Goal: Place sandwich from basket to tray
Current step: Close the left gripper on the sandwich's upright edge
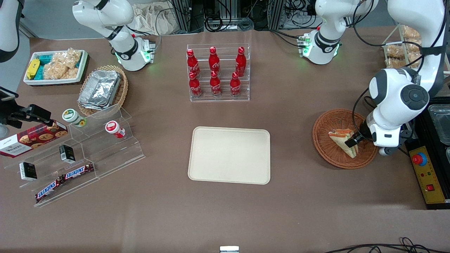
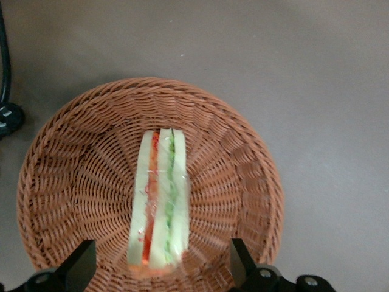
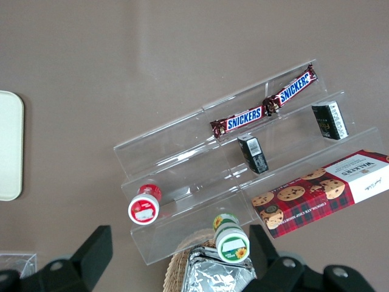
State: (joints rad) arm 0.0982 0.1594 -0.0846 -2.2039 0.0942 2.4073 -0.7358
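Note:
The sandwich [image 1: 344, 141] is a wrapped wedge standing on edge in the round reddish-brown basket [image 1: 328, 126], toward the working arm's end of the table. In the left wrist view the sandwich [image 2: 161, 198] shows pale bread with red and green layers, in the middle of the basket [image 2: 67, 182]. My gripper [image 2: 163, 267] is open just above the basket, one dark finger on each side of the sandwich's near end, with gaps to both. In the front view the gripper [image 1: 354, 140] hangs over the sandwich. The cream tray [image 1: 230, 154] lies flat at the table's middle, bare.
An acrylic rack of red cola bottles [image 1: 215, 72] stands farther from the front camera than the tray. A black and yellow control box with a red button [image 1: 426, 175] sits beside the basket. Snack shelves [image 1: 81, 158], a foil-container basket [image 1: 102, 89] and a white bin [image 1: 56, 66] lie toward the parked arm's end.

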